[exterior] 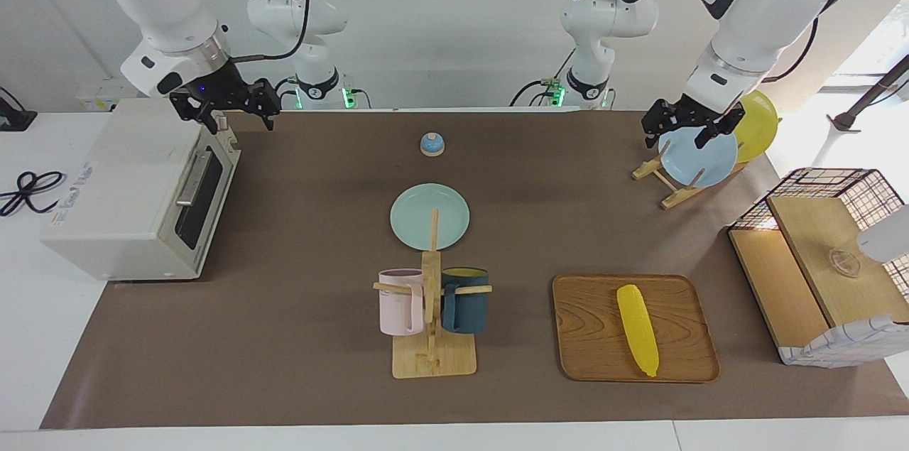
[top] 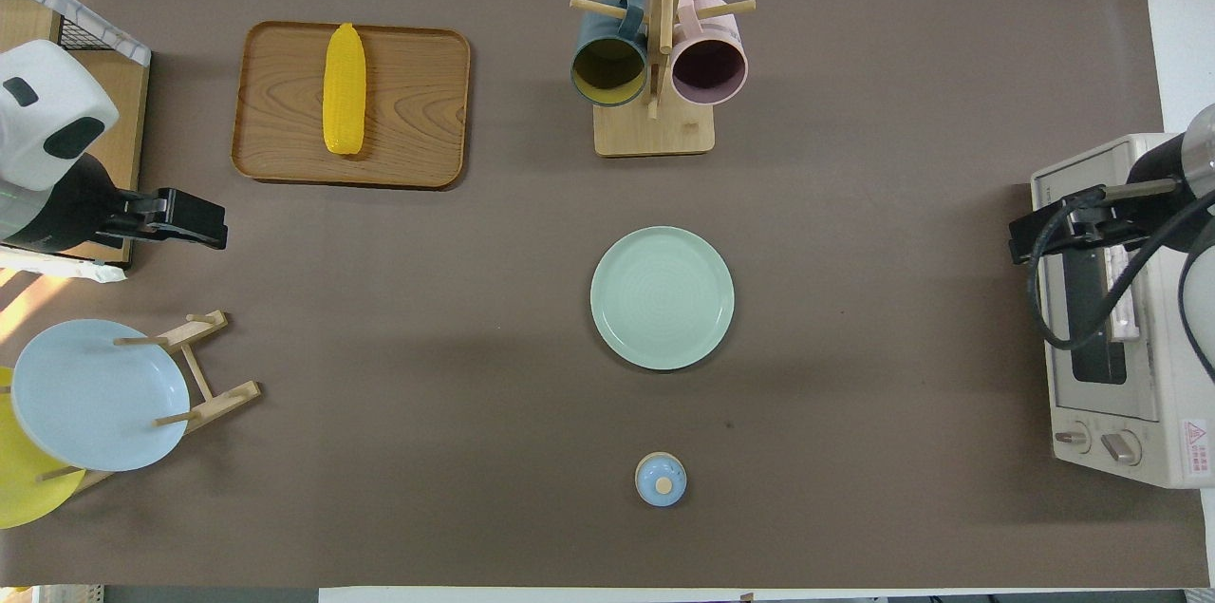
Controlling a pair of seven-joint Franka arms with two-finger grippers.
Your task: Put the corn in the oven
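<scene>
The yellow corn (exterior: pixel 637 329) (top: pixel 345 88) lies crosswise on a wooden tray (exterior: pixel 682 337) (top: pixel 418 100), toward the left arm's end of the table and far from the robots. The off-white oven (exterior: pixel 121 195) (top: pixel 1101 366) stands at the right arm's end with its dark glass door (exterior: pixel 202 195) closed. My right gripper (exterior: pixel 241 126) (top: pixel 1020 247) hangs open over the oven's door edge, holding nothing. My left gripper (exterior: pixel 675 142) (top: pixel 214 223) is open and empty in the air between the plate rack and the wire basket, well away from the corn.
A teal plate (exterior: pixel 429 216) (top: pixel 662 296) lies mid-table. A mug rack (exterior: pixel 433 359) (top: pixel 655 133) holds a pink mug and a dark mug beside the tray. A small blue lid (exterior: pixel 432 144) sits near the robots. A plate rack (exterior: pixel 699 160) and wire basket (exterior: pixel 817 252) are at the left arm's end.
</scene>
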